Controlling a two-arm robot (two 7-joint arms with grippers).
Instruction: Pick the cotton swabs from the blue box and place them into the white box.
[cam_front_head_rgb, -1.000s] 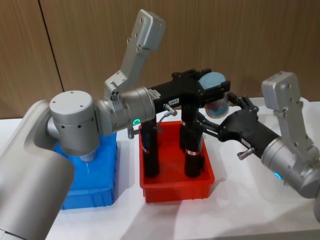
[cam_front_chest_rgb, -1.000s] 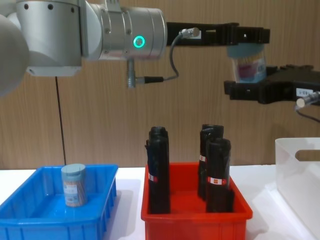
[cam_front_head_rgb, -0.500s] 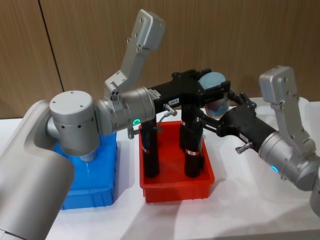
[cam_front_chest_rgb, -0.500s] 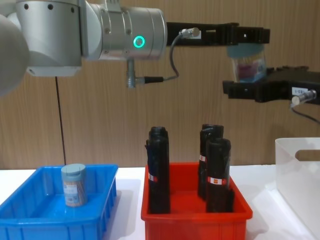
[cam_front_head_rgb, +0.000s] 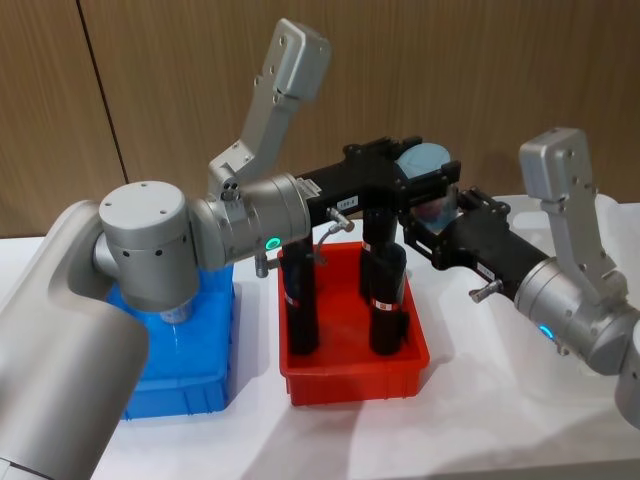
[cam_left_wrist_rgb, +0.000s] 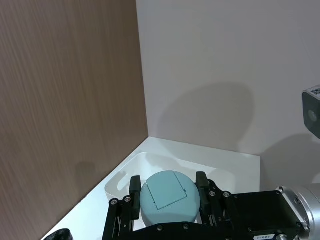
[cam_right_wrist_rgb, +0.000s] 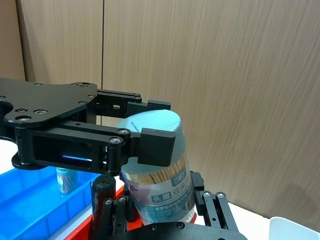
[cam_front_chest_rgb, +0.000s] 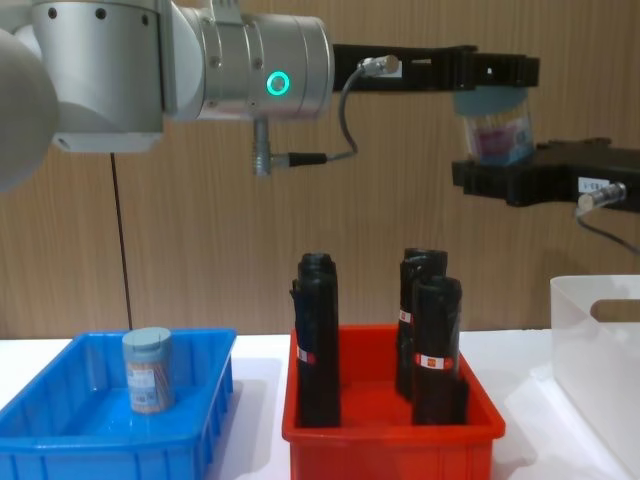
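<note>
Right wrist view: jar (cam_right_wrist_rgb: 155, 172) is clamped at its lid by left gripper (cam_right_wrist_rgb: 152, 125) jaws; right gripper (cam_right_wrist_rgb: 160, 214) is set at its base, grip indeterminate. Left wrist view: white box (cam_left_wrist_rgb: 150, 161) is seen below.

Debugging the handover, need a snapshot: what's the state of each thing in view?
left tool: shut on held jar's lid, above red bin.
held jar: upright, lid on, in midair.
right tool: at held jar's base.
second jar: upright, lid on, in blue box.
black rolls: upright in red bin.
white box: upright, open top.
</note>
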